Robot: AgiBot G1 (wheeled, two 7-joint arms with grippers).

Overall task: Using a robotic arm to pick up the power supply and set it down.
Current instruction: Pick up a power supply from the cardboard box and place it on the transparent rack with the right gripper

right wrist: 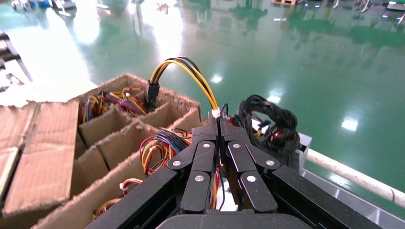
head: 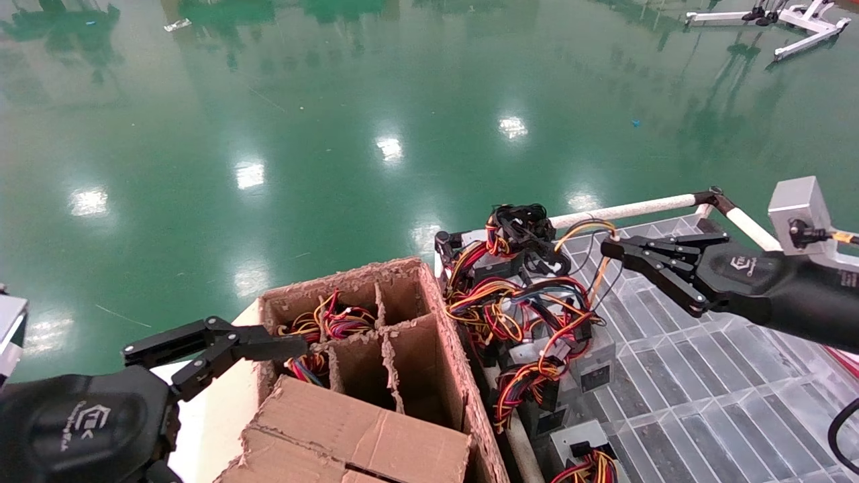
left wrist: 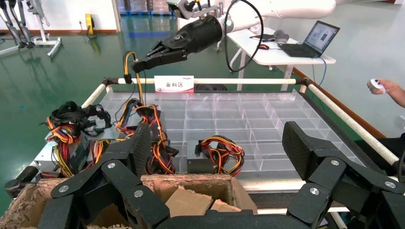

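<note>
A clear gridded tray (head: 704,402) with a white tube rail is carrying everything on the right, and a partitioned cardboard box (head: 376,362) is sitting against its left edge. Some of the box's cells are holding bundled wires. Along the tray's left edge several grey boxes with wires are lying in a heap. Among them the power supply (head: 530,315) is lying near the tray's far left corner, its loose red, yellow, black and blue wires spreading over the neighbouring units. The robotic arm is reaching in from the right, and the right gripper (head: 612,247) is hovering above the tray just beside that tangle. Its fingers are clenched on a yellow-and-black wire lead (right wrist: 191,71) that is arching up from the fingertips; the metal box itself is lying on the tray. The left gripper (head: 221,345) is hanging over the box's near left corner with its fingers (left wrist: 305,148) spread wide apart, gripping nothing.
</note>
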